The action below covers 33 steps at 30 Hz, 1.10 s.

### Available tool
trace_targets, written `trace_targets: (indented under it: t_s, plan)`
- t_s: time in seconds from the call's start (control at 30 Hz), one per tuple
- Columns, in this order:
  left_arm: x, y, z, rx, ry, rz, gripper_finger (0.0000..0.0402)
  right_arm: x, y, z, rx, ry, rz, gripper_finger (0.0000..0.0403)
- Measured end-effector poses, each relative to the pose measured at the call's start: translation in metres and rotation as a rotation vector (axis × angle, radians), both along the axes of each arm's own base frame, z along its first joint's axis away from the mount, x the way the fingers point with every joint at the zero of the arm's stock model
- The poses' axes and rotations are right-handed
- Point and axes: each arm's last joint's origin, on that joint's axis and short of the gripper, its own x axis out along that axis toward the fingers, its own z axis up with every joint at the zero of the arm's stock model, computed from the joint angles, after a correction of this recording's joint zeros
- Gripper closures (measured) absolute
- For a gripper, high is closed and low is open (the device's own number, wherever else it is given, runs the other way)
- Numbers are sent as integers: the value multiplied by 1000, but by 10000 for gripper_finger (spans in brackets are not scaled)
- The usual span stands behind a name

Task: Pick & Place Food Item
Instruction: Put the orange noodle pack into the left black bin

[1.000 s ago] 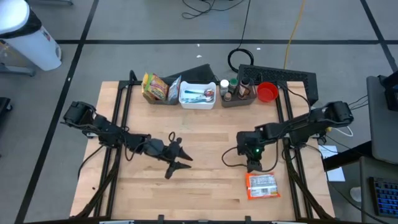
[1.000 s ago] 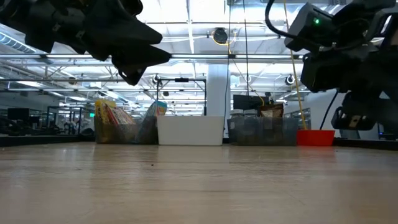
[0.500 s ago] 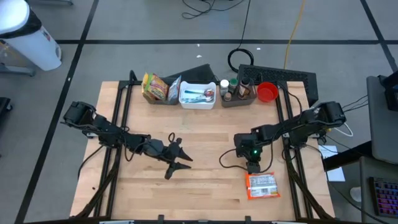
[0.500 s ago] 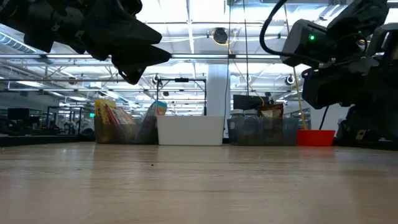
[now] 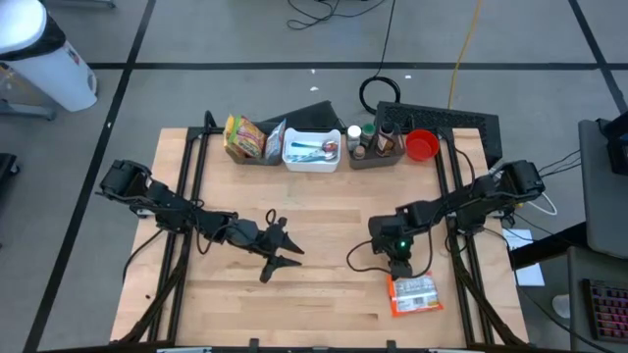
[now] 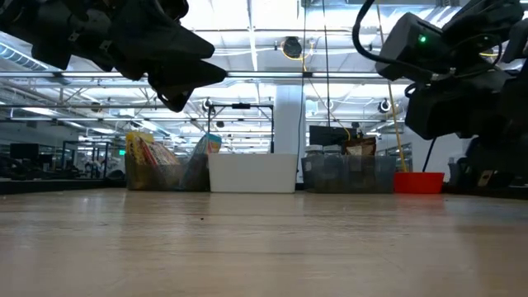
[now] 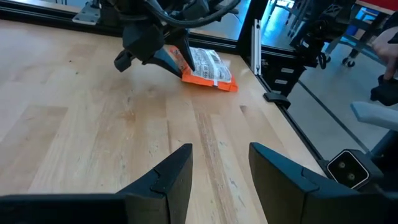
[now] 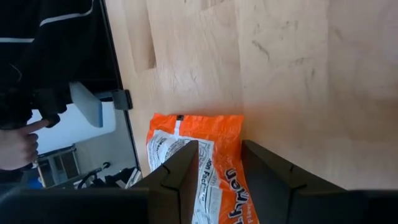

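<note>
In the high view the orange food packet [image 5: 413, 293] lay flat on the table [image 5: 324, 196] near its 5 o'clock corner, and the right gripper [image 5: 399, 270] hung just off the packet's 11 o'clock edge, with bins of snacks and jars far off along the 12 o'clock edge; the left gripper [image 5: 282, 249] waited over the middle of the table, its fingers parted and empty. In the low view both arms showed only as dark bulk overhead and the packet was hidden, so nothing more could be told there. The left wrist view showed the right gripper [image 7: 163, 55] low beside the packet [image 7: 208, 66], whether touching it I could not tell. In the right wrist view that gripper's fingers [image 8: 180, 168] stood apart over the packet's [image 8: 196, 165] near edge, gripping nothing. The step looked like the approach before the pick; the next move probably called for lowering straight down so the fingers straddle the packet's edge, then closing
</note>
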Motion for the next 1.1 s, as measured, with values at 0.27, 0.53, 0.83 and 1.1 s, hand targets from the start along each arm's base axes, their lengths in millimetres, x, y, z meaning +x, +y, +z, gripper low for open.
trace_targets:
  t_s: [0.27,0.53,0.83,1.1]
  plan:
    - [0,1,0,8,-3,37,238,0,2,0,-22,-13,-1,289]
    - [0,1,0,9,-3,41,238,1,2,0,-29,-28,9,296]
    - [0,1,0,8,-3,41,238,1,2,-3,-34,-29,22,348]
    - [0,1,0,9,-3,41,238,1,5,-14,-18,12,58,391]
